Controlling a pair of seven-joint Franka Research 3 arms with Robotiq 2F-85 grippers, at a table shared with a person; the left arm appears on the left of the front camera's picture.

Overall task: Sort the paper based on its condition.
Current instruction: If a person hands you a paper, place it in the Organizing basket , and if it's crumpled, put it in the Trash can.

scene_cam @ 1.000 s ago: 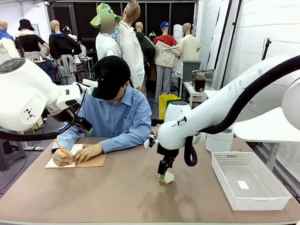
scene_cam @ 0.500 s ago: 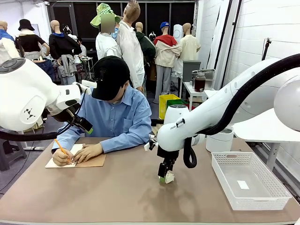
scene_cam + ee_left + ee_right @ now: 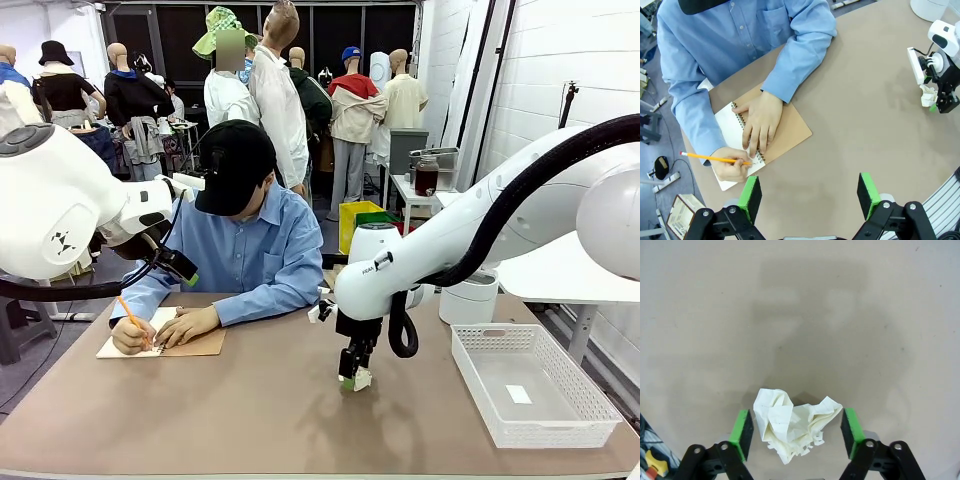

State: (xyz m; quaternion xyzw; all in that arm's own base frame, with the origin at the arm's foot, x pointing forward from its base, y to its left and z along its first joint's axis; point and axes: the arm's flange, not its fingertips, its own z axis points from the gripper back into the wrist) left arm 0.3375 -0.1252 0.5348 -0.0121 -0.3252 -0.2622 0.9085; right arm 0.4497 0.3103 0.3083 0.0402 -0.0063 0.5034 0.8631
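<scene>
The paper (image 3: 790,427) is a crumpled white wad lying on the tan table, also visible in the front view (image 3: 361,380) and the left wrist view (image 3: 926,96). My right gripper (image 3: 796,432) is down at the table with one green pad on each side of the wad. A narrow gap shows at each pad, so it is open around the paper. From the front, the right gripper (image 3: 351,378) points straight down near the table's middle. My left gripper (image 3: 809,197) hovers open and holds nothing, high above the table's left side.
A person in a blue shirt writes with a pencil (image 3: 715,159) in a spiral notebook (image 3: 790,132) at the far left. A white mesh basket (image 3: 470,362) with a small tag (image 3: 518,394) inside stands at the right. A white tub (image 3: 468,300) sits behind it.
The right arm has edged slightly left and down over the crumpled paper. The left arm has not moved. The person keeps writing.
</scene>
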